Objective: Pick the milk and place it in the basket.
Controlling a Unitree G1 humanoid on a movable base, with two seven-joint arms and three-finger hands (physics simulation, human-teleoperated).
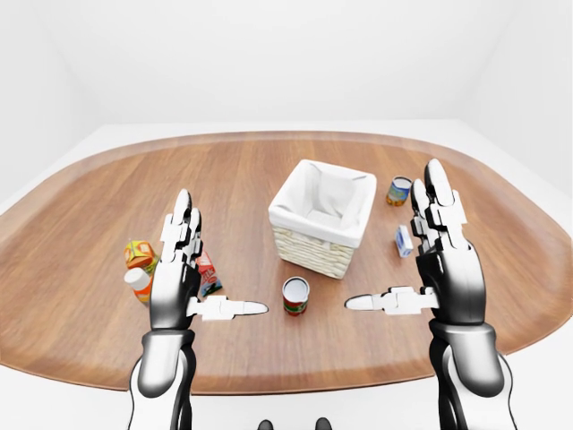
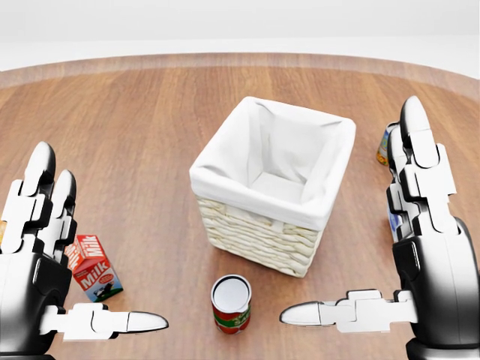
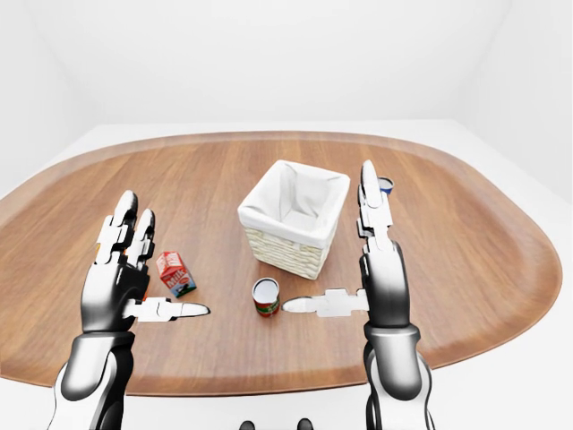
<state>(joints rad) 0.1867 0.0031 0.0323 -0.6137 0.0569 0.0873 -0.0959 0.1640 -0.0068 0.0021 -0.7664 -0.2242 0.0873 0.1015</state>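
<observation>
The milk, a small red carton (image 2: 94, 268), stands on the wooden table at the lower left of the head view, just right of my left hand's fingers. The wicker basket (image 2: 255, 232) with a white cloth lining stands in the middle of the table and looks empty. My left hand (image 1: 224, 255) is open, fingers up and thumb pointing right, and holds nothing. My right hand (image 1: 392, 237) is open too, mirrored to the right of the basket, and empty.
A red tin can (image 2: 231, 303) stands between my two thumbs, below the basket. An orange carton (image 1: 141, 254) and a small bottle (image 1: 137, 282) stand left of my left hand. A blue carton (image 1: 404, 240) and another can (image 1: 399, 191) stand right of the basket.
</observation>
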